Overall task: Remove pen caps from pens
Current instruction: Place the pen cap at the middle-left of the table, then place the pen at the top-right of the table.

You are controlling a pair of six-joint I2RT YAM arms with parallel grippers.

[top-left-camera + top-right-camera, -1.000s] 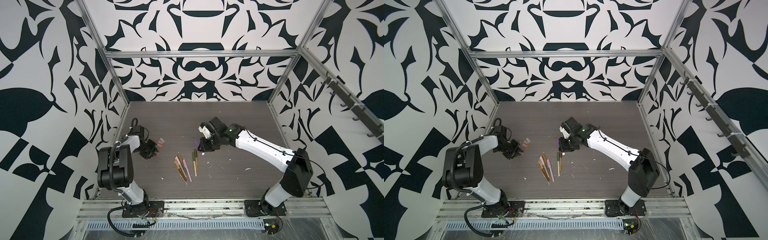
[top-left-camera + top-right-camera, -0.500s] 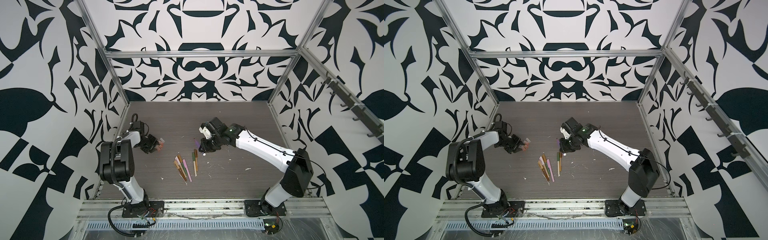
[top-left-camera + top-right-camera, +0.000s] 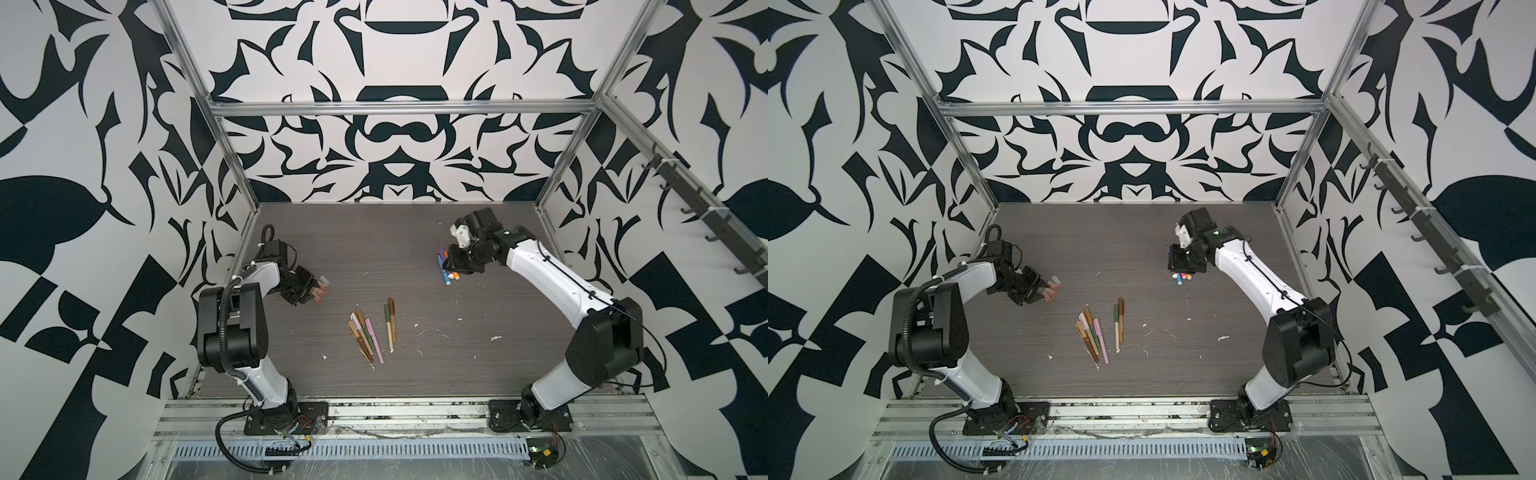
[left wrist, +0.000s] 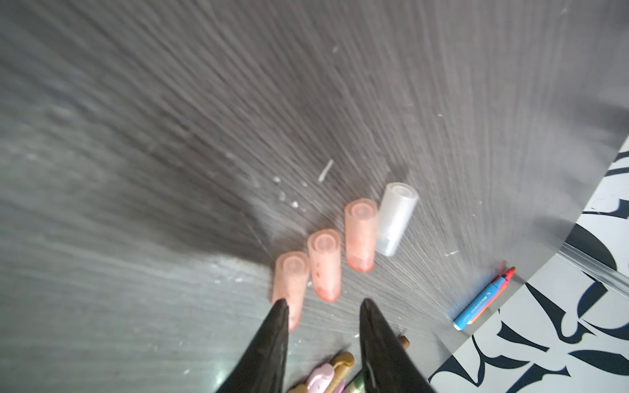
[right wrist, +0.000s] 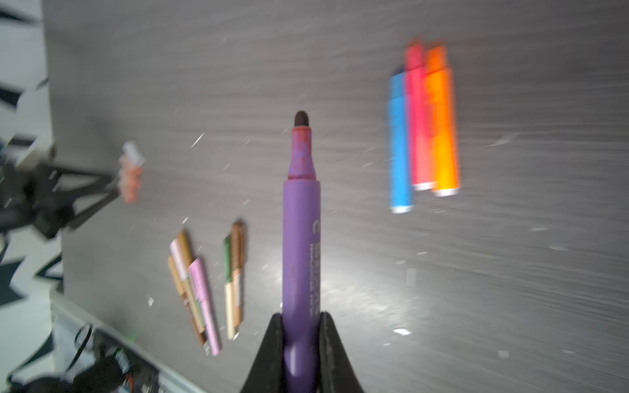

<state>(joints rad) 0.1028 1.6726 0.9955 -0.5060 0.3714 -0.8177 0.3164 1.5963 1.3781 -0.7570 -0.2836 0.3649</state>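
My right gripper (image 5: 301, 318) is shut on a purple pen (image 5: 301, 238) with its cap off and its dark tip bare. In a top view this gripper (image 3: 451, 264) hangs over the blue (image 5: 400, 143), red-pink (image 5: 418, 119) and orange (image 5: 440, 126) pens lying side by side. My left gripper (image 4: 323, 306) is open and empty. Just past its fingertips three salmon pen caps (image 4: 325, 263) and a clear one (image 4: 394, 217) lie in a row, also seen in both top views (image 3: 321, 289) (image 3: 1052, 289). Several capped pens (image 3: 365, 334) lie mid-table.
A green and a brown pen (image 3: 390, 322) lie as a pair just right of the middle cluster. White flecks (image 3: 494, 338) dot the dark wood table (image 3: 478, 365). Patterned walls close the left, right and back sides.
The left gripper has opened and stands empty beside the row of caps. The right arm has carried the purple pen to the right and farther back, over the coloured pens.
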